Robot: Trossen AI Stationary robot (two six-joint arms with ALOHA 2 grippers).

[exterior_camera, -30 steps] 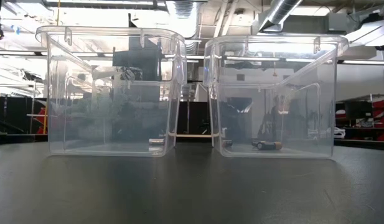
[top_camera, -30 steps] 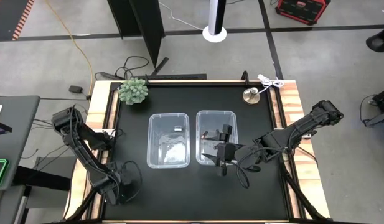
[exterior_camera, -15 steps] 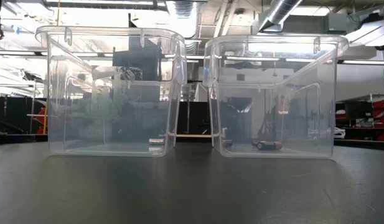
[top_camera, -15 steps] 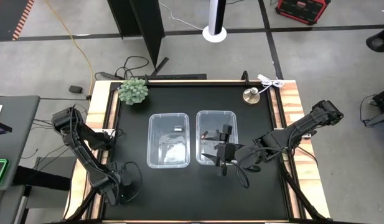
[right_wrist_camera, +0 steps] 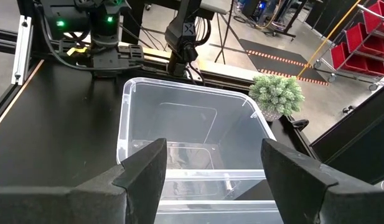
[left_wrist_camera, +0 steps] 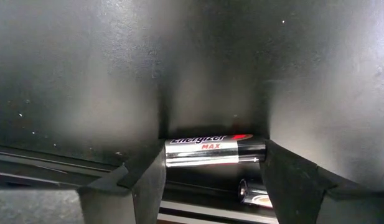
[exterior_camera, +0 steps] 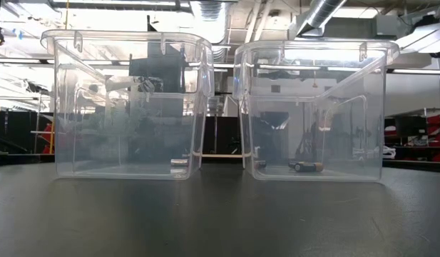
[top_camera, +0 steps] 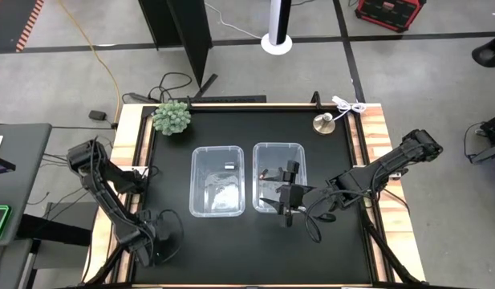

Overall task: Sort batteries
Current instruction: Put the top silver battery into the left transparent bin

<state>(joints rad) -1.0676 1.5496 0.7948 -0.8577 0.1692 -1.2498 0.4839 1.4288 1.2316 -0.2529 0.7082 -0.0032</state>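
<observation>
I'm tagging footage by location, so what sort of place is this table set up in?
Probably a robotics lab or industrial workshop: exposed ceiling ducts overhead, red storage bins on racks, hazard-striped floor tape, and a concrete floor with cables.

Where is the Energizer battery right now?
In the left wrist view, the Energizer battery lies crosswise between the left gripper's fingers, low over the table's near-left corner, with a second battery just beneath it.

Clear glossy plastic bins (exterior_camera: pixel 127 107); matt black tabletop (exterior_camera: pixel 220 214)
</observation>
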